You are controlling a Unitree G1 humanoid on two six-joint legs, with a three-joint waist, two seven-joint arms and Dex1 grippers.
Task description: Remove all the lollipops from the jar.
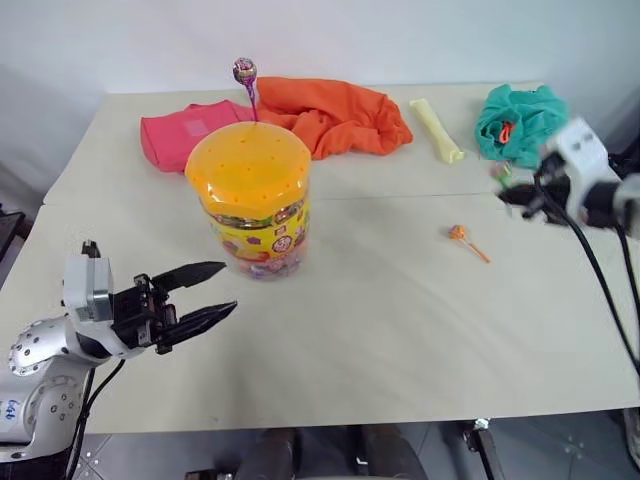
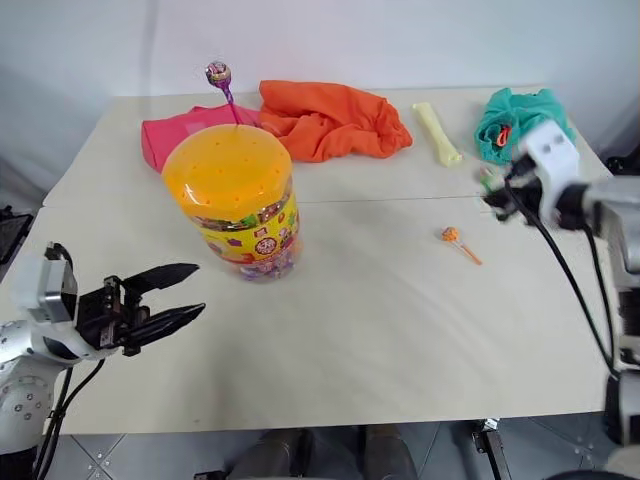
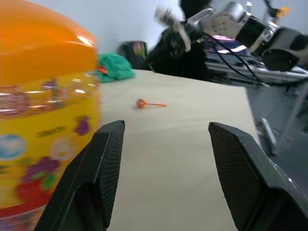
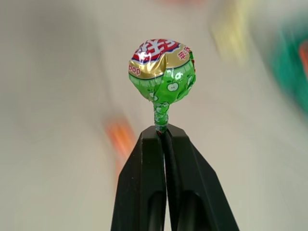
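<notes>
Right claw (image 4: 163, 132) pinches a green lollipop (image 4: 162, 72) by its stick at the desk's (image 1: 400, 340) right — left claw (image 1: 205, 293) gapes empty, near the jar (image 1: 252, 195).

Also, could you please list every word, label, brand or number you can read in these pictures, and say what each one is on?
"pop": on the gold band of the green lollipop's wrapper, held by the right gripper; the word is cut off at the wrapper's edge.
White characters on the red top of that wrapper: too distorted to read.
Jar label: colourful print, too small and blurred to read.
Purple lollipop and orange lollipop wrappers: too small to read.
</notes>
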